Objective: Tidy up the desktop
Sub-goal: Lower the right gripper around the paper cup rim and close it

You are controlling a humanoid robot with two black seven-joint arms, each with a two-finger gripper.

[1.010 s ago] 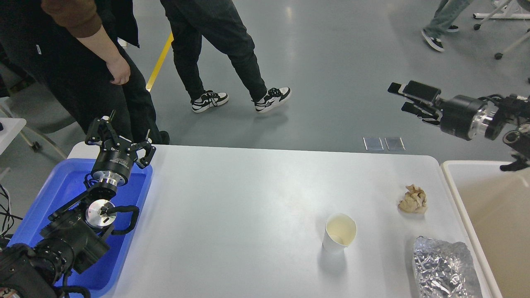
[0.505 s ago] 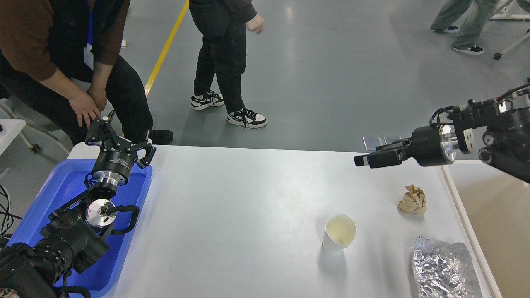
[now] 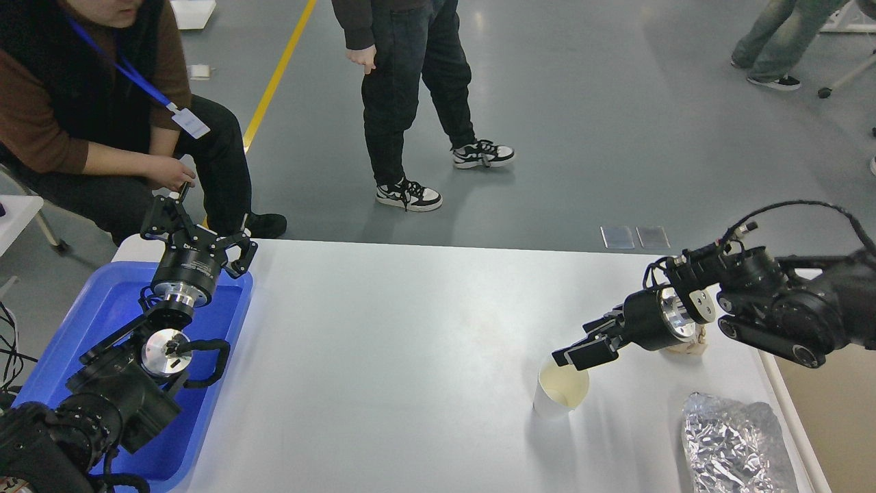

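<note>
The white desktop (image 3: 410, 342) holds a white paper cup (image 3: 561, 392), upright and empty, at the front right. A crumpled brown paper ball (image 3: 686, 348) behind it is mostly hidden by my right wrist. A crumpled foil wrapper (image 3: 736, 445) lies at the front right corner. My right gripper (image 3: 573, 350) hangs just above the cup's far rim, its fingers wide open and holding nothing. My left gripper (image 3: 195, 229) is open and empty above the far edge of the blue tray (image 3: 89, 322).
A beige-white bin (image 3: 845, 424) stands off the desktop's right edge. A seated person (image 3: 89, 130) is close behind the tray at the far left. Another person (image 3: 410, 103) stands on the floor beyond the desktop.
My right arm has swung down and left from high above the far right corner to the cup's rim. The left arm has not moved. The people behind have shifted; one has sat down.
</note>
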